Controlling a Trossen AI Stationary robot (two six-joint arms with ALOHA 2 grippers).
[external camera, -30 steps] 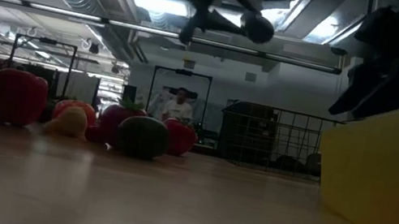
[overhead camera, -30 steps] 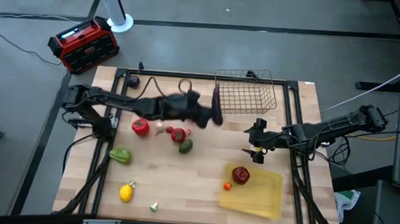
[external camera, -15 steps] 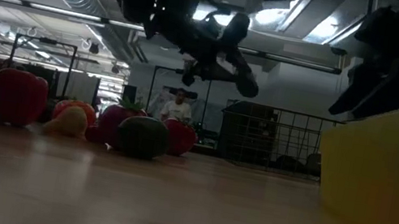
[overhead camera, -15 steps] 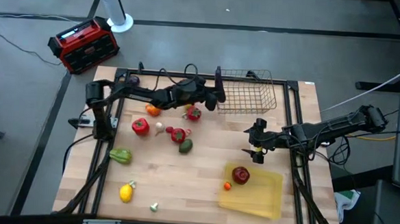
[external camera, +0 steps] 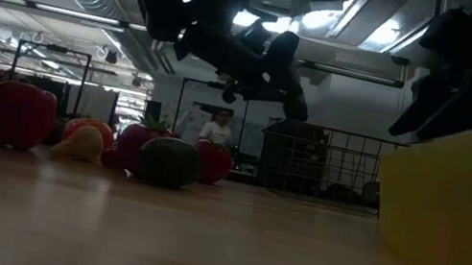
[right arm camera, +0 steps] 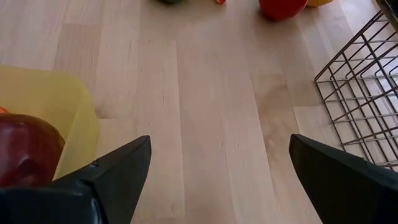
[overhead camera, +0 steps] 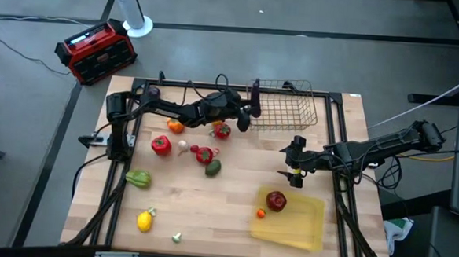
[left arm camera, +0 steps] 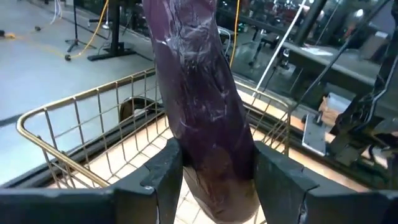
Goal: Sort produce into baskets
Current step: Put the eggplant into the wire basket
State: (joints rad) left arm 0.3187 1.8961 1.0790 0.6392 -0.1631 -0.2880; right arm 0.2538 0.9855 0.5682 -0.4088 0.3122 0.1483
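High view shows the left gripper [overhead camera: 248, 114] stretched across the far side of the table [overhead camera: 225, 203], right at the near-left rim of the wire basket [overhead camera: 287, 108]. Its jaws are clamped on a long purple eggplant [left arm camera: 202, 106]; in the left wrist view the eggplant stands up between the two dark fingers [left arm camera: 163, 180], with the brass-coloured basket wires just behind and below it. Whether the eggplant's tip is already over the basket's rim or just short of it is hard to judge from above.

The right gripper [overhead camera: 295, 159] hangs over bare wood between the basket and the yellow tray [overhead camera: 303, 227], jaws spread wide and holding nothing; its wrist view shows the two fingers [right arm camera: 115, 165] far apart, with the tray's corner on one side and the basket's mesh on the other.

A dark red apple [overhead camera: 276, 200] lies in the tray's far-left corner, and a small orange piece [overhead camera: 261, 213] sits at the tray's left edge. On the table's left half lie a red pepper [overhead camera: 161, 145], an orange fruit [overhead camera: 175, 126], a red piece [overhead camera: 222, 130] beside the left arm, another red piece [overhead camera: 205, 154], a dark green one [overhead camera: 212, 168] just near it, a green pepper [overhead camera: 138, 178], a lemon [overhead camera: 144, 220] and a small pale mushroom [overhead camera: 176, 237] by the near edge.

A red-and-black box [overhead camera: 96, 51] stands on the floor beyond the table's far-left corner.
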